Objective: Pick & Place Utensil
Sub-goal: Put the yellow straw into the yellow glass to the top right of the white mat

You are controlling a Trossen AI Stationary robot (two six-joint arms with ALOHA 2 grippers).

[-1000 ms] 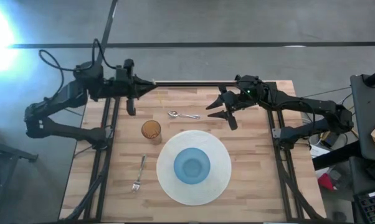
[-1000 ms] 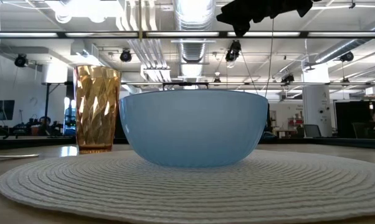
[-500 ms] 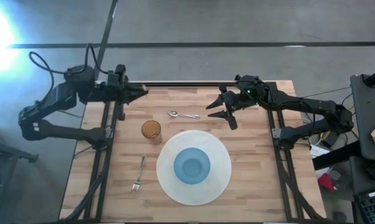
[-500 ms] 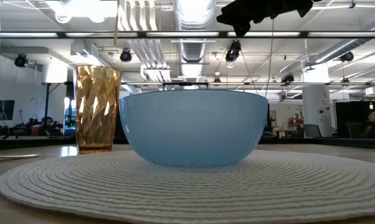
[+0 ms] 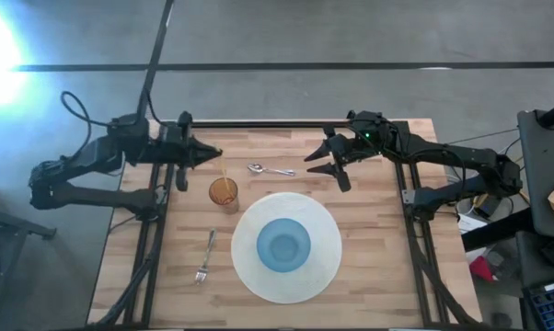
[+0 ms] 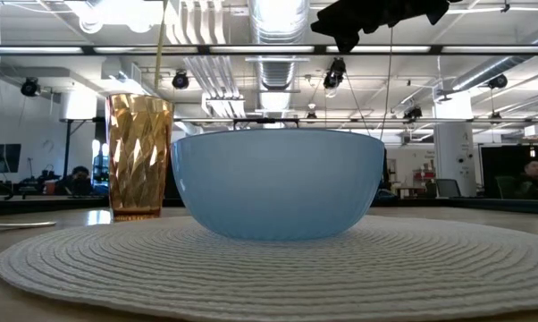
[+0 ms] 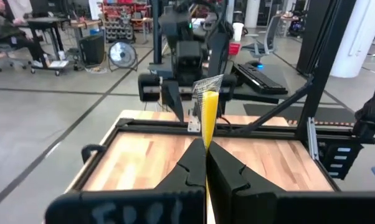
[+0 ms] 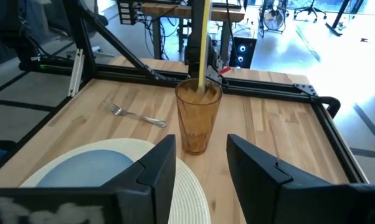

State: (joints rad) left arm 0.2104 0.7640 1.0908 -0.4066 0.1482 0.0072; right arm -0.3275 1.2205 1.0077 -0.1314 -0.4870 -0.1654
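Left gripper [image 5: 203,153], clamped on the yellow straw [image 7: 208,115], should keep it vertical above the amber cup [image 5: 224,192], left of frame center.

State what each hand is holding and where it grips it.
The left hand pinches a yellow straw at one end, its other end in the amber cup. The right hand holds nothing.

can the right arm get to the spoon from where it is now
Probably yes. The right gripper hangs open over the table's far side, and the spoon lies on bare wood just beside it, nothing between them. The amber cup and the placemat sit clear of that path.
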